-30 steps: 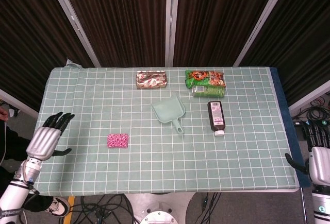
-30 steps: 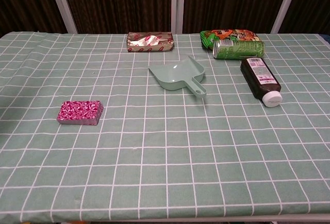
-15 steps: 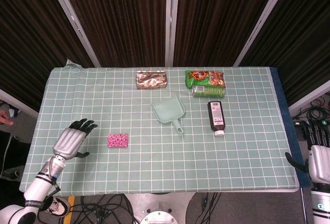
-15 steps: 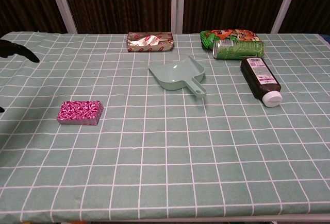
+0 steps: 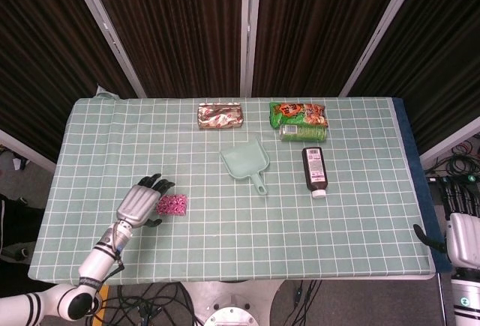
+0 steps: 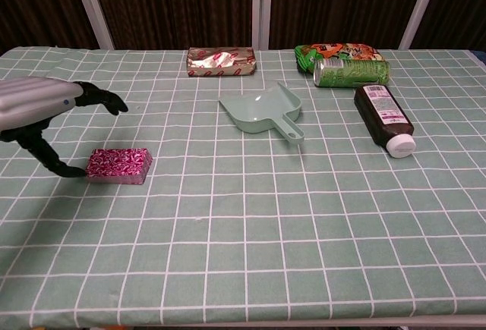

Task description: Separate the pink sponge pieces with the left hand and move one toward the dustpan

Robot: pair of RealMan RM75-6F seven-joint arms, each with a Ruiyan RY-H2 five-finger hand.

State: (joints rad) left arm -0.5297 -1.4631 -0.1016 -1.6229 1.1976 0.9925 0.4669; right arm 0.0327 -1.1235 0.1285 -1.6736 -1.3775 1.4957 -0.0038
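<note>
The pink patterned sponge block (image 5: 171, 205) (image 6: 117, 165) lies flat on the checked cloth at the left of the table; I cannot tell its pieces apart. My left hand (image 5: 140, 203) (image 6: 42, 110) hovers just left of it with fingers spread and empty, the thumb tip close to the sponge's left end. The pale green dustpan (image 5: 246, 162) (image 6: 264, 111) sits near the table's middle, handle pointing toward me and to the right. My right hand (image 5: 463, 237) hangs off the table's right edge, fingers pointing forward and holding nothing; it is out of the chest view.
A foil snack pack (image 5: 220, 115) lies at the back centre. A green snack bag (image 5: 298, 112), a green can (image 5: 303, 133) and a dark bottle (image 5: 314, 170) lie at the back right. Table edge runs well behind my left hand.
My left hand has swept rightward from the table's left edge to just beside the sponge. The sponge, the dustpan and the right hand have not moved.
</note>
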